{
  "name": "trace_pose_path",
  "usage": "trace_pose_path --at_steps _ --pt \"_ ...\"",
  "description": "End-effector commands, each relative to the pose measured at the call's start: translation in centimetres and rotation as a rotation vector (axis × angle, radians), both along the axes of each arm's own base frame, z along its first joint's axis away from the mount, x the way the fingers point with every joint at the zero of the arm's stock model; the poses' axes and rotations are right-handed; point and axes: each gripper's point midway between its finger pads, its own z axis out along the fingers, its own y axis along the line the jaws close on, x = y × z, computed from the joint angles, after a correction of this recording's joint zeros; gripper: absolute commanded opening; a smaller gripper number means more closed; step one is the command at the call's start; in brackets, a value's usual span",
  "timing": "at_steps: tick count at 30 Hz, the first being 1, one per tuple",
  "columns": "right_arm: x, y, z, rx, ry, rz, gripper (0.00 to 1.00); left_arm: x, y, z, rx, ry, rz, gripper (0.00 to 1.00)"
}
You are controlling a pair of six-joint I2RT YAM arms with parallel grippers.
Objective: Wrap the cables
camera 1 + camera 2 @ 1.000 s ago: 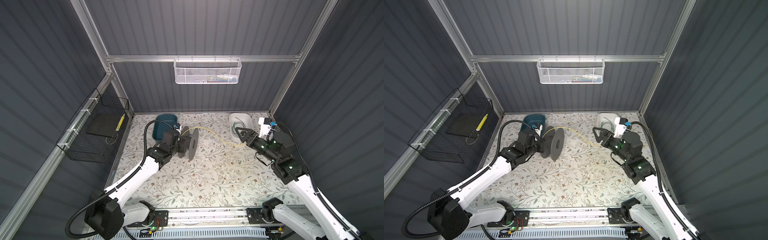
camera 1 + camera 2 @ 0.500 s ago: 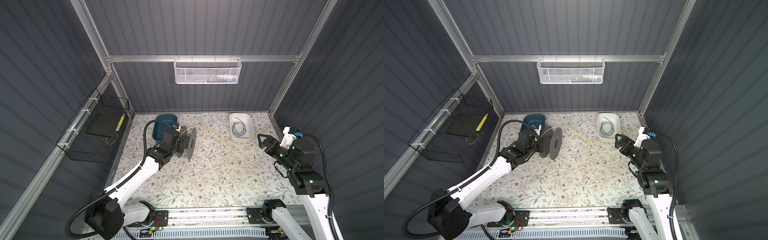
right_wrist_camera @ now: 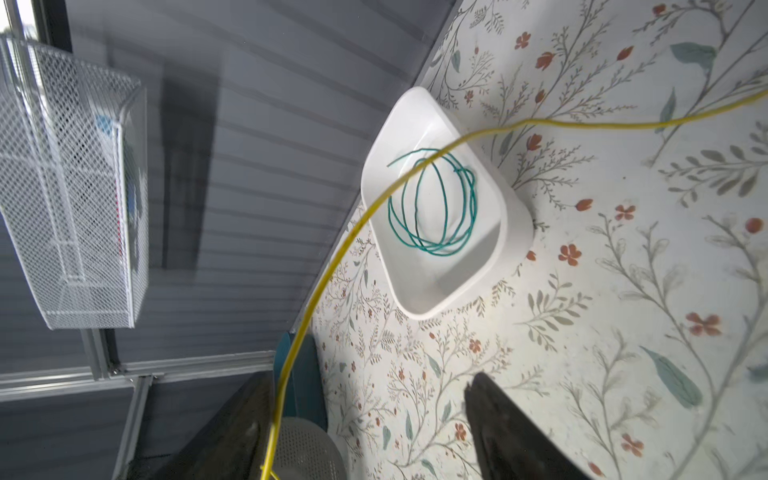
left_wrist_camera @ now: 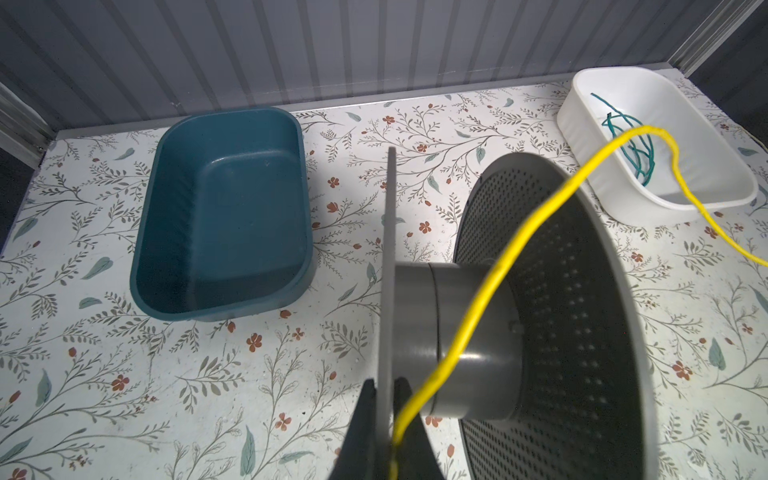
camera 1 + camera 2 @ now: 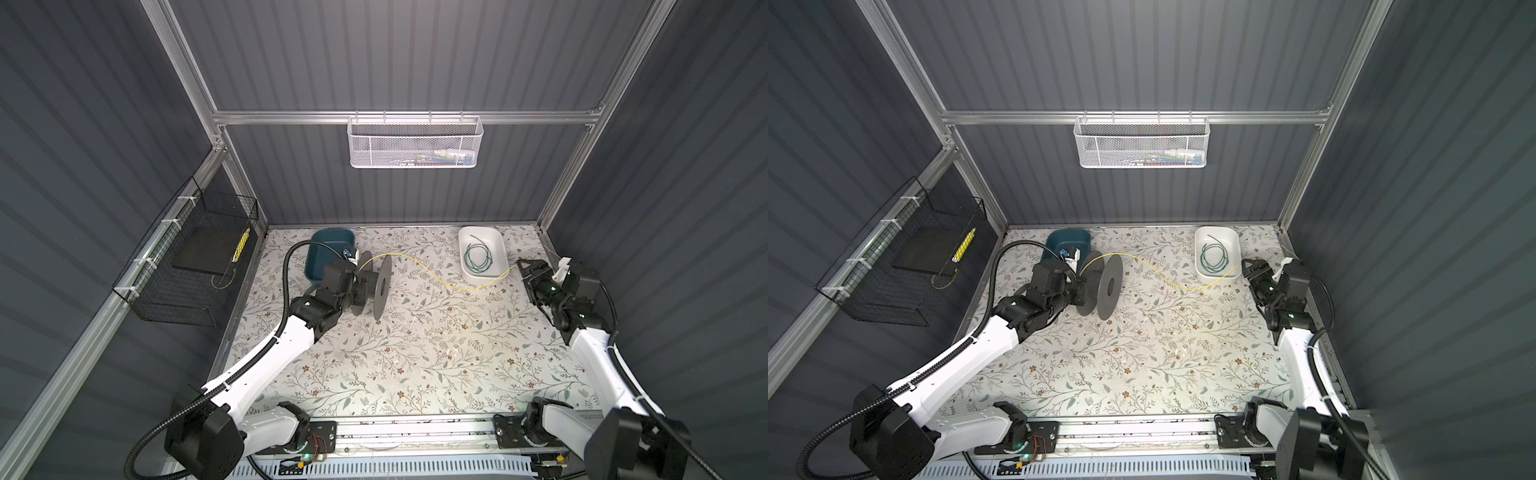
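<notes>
Your step looked like winding the yellow cable (image 4: 498,266) onto the spool (image 5: 385,270). Your left tool (image 4: 385,388) clamped its flange; your right tool (image 3: 368,386) stood open, the cable unpinched. Next, close on it and feed it spoolward.

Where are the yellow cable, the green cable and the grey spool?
yellow cable (image 4: 540,212): left wrist view, stretch across the flange.
green cable (image 3: 434,249): right wrist view, bundled loops.
grey spool (image 5: 380,305): a top view, outer flange.

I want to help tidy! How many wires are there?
2. The yellow wire runs from the spool toward the right gripper; the green wire lies coiled in the white tub. No others show.
</notes>
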Motion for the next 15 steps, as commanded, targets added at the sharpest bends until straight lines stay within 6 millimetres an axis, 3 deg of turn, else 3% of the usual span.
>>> trace_pose_path --at_steps 1,5,11,13,15 --pt "2.0 -0.8 3.3 0.078 -0.161 0.000 0.75 0.2 -0.2 2.9 -0.053 -0.074 -0.008 0.00" --pt "3.3 -1.8 3.7 0.111 -0.188 0.000 0.75 -0.1 0.0 3.0 -0.050 -0.075 -0.005 0.00" --pt "5.4 -3.3 2.5 0.190 -0.160 -0.027 0.69 -0.3 0.3 3.1 -0.049 -0.076 -0.001 0.00" --pt "6.2 -3.7 1.8 0.240 -0.158 -0.031 0.62 -0.4 0.2 3.2 -0.051 -0.076 -0.005 0.00" --pt "6.9 -3.8 1.5 0.292 -0.181 -0.023 0.50 -0.5 0.3 3.3 -0.053 -0.076 -0.005 0.00"
